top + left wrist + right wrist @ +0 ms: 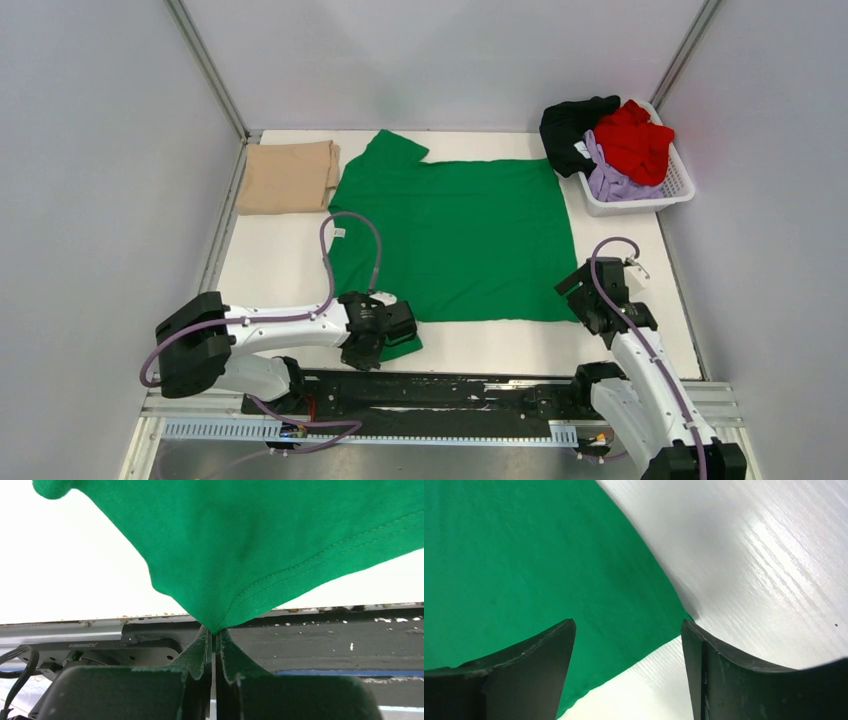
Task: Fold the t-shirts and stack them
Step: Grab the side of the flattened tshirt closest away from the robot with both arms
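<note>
A bright green t-shirt (450, 235) lies spread flat across the middle of the table. My left gripper (385, 335) is shut on its near left sleeve; in the left wrist view the green cloth (240, 555) is pinched to a point between the closed fingers (216, 632). My right gripper (590, 295) stands open over the shirt's near right corner (574, 610), one finger over cloth, the other over bare table. A folded tan t-shirt (288, 177) rests at the back left. Black (572, 125), red (635, 140) and lavender (610, 178) t-shirts are heaped in a basket.
The white plastic basket (668, 192) stands at the back right corner. Grey walls close in the table (480, 345) on three sides. A black rail (440, 392) with the arm bases runs along the near edge.
</note>
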Robot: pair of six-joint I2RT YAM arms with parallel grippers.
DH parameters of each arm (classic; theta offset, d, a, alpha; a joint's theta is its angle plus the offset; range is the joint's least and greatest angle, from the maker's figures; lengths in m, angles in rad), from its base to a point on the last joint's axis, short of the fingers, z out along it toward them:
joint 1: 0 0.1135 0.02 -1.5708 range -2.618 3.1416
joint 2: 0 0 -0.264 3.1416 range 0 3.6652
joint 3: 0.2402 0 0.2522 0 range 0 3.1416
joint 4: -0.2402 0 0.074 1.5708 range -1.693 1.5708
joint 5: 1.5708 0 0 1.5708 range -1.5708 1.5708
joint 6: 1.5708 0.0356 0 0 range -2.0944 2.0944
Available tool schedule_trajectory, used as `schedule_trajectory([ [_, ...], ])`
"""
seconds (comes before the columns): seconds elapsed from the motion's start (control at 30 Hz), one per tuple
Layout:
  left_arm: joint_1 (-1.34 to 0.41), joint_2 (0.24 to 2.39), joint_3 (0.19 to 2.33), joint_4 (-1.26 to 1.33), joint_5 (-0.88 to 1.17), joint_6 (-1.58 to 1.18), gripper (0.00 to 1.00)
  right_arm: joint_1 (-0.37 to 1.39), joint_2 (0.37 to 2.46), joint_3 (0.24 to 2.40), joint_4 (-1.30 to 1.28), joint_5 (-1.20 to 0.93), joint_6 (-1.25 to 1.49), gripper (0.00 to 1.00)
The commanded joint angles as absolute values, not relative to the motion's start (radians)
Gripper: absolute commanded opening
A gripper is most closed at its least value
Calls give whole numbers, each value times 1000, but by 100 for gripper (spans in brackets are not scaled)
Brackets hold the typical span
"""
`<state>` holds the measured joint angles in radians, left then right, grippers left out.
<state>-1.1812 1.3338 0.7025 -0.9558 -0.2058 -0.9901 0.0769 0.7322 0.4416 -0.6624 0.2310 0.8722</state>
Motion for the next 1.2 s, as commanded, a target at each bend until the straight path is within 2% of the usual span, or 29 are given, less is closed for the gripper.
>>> schedule_trajectory([
  [0.0, -1178, 1275, 746, -978, -237, -954, 0, 74, 774, 419, -669, 214, 938, 73],
  [0.2, -1177, 1245, 773, -956, -211, -905, 0, 74, 846, 426, -660, 219, 969, 60],
  [0.53, -1176, 1241, 798, -977, -228, -895, 0, 74, 889, 429, -670, 219, 962, 55],
  [0.83, -1175, 1222, 803, -982, -223, -895, 0, 74, 849, 518, -797, 231, 970, 59],
  [1.0, -1175, 1212, 806, -982, -217, -895, 0, 73, 841, 489, -812, 223, 1021, 58],
  [1.1, -1174, 1209, 808, -983, -217, -894, 0, 75, 859, 469, -786, 212, 1025, 48],
  [1.17, -1173, 1211, 815, -989, -219, -895, 0, 74, 880, 463, -768, 213, 1021, 47],
])
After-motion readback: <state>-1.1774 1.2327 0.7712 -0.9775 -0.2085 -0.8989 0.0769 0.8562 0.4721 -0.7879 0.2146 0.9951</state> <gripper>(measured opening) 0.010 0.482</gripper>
